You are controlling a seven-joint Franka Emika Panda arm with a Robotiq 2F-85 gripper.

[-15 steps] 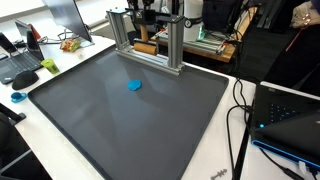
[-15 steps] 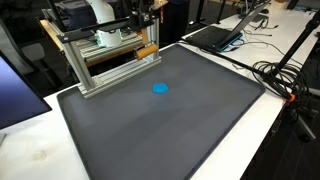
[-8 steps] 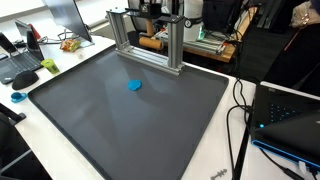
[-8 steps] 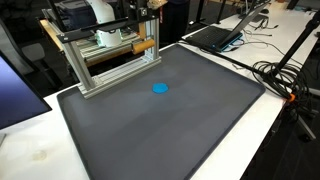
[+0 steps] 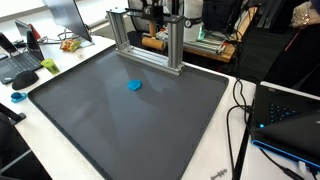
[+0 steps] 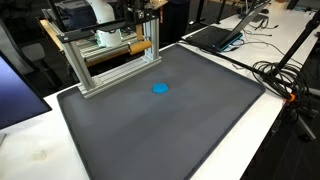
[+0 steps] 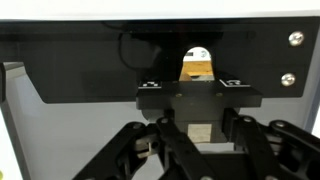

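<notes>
- Pincer [image 7: 198,100]: jaws about half open w/ a black block in the gap btwn them in wrist view. You look to be pinching the black block on top of the wooden bar [image 7: 197,68]; the black finger links hide the contact itself.
- Wooden bar is inside the metal frame [image 6: 75,62], which stands at the far edge of the dark mat [image 6: 150,130] on the bench [image 6: 30,150]. Both exterior views show the bar up off the mat, btwn the posts.
- Key relation: the bar is right below your pincer, not off to either side. Your arm comes in over the frame's top from behind, so the mat lies in front of and below the grip.
- Long axis: the bar runs post to post, approx parallel to the mat's far edge. Jaws seem to close on the block above it, but I can't tell the exact angle.
- Blue lump [image 5: 134,85] lies on the mat well apart from the frame, toward the mat's middle, touching nothing.
- Laptop [image 6: 222,35] and cables sit near the bench corner beside the mat.
</notes>
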